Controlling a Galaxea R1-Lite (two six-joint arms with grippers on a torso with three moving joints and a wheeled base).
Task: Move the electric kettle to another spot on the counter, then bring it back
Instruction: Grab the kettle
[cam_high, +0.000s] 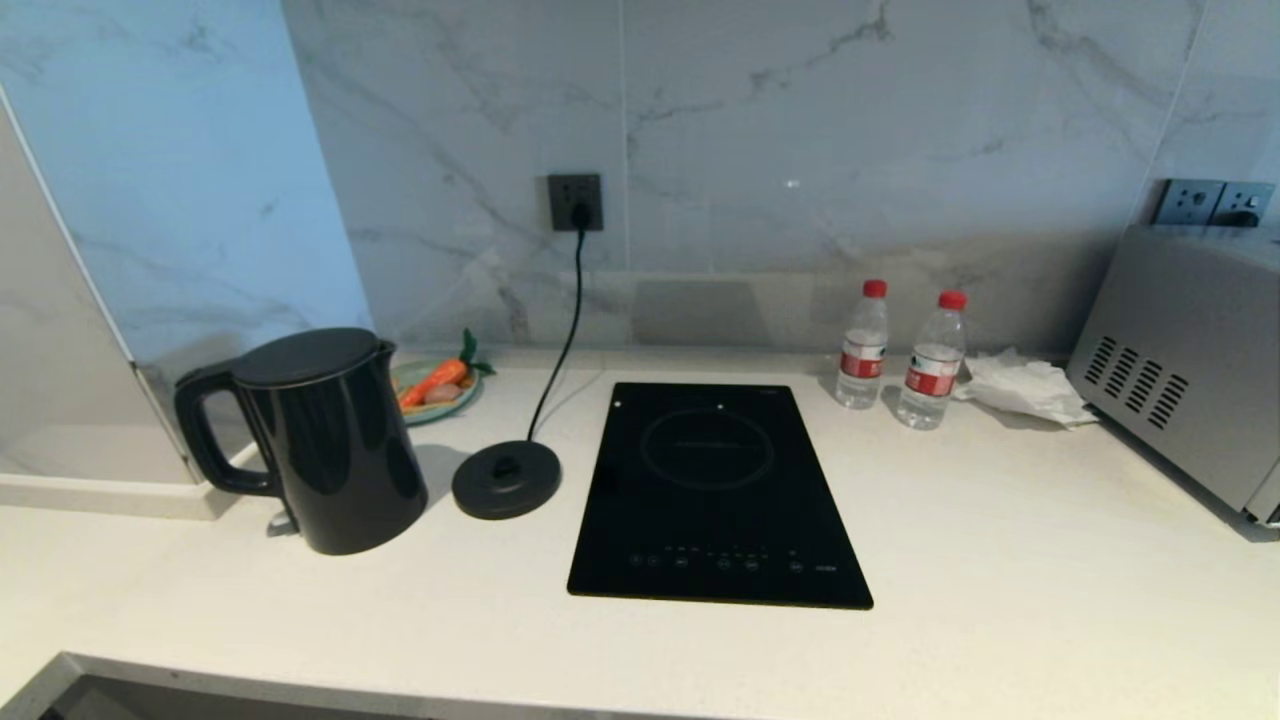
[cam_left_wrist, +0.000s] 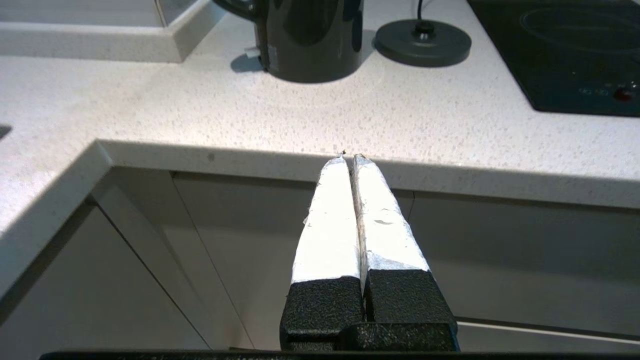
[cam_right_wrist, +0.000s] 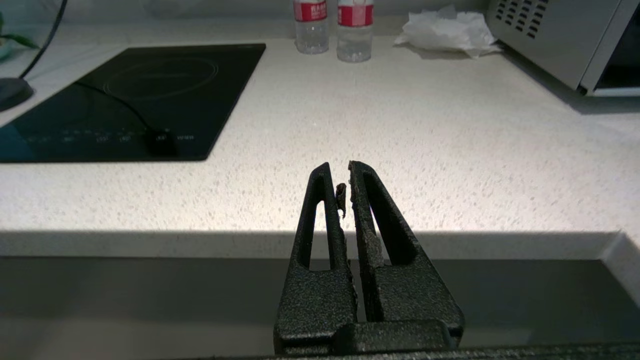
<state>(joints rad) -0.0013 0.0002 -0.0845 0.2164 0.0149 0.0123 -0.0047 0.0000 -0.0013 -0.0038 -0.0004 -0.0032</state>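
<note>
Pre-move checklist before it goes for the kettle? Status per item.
1. Electric kettle upright, lid on: ok.
2. Kettle off its base disc, standing beside it: ok.
3. Handle unobstructed: ok.
4. Bare counter right of the hob: ok.
5. Left gripper open for the grasp: not ok, shut, short of the counter edge.
6. Right gripper parked, shut: ok.
7. Water inside kettle: cannot tell.

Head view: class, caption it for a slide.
Glossy black plastic jug kettle stands on the off-white speckled counter, beside its round base disc.
</note>
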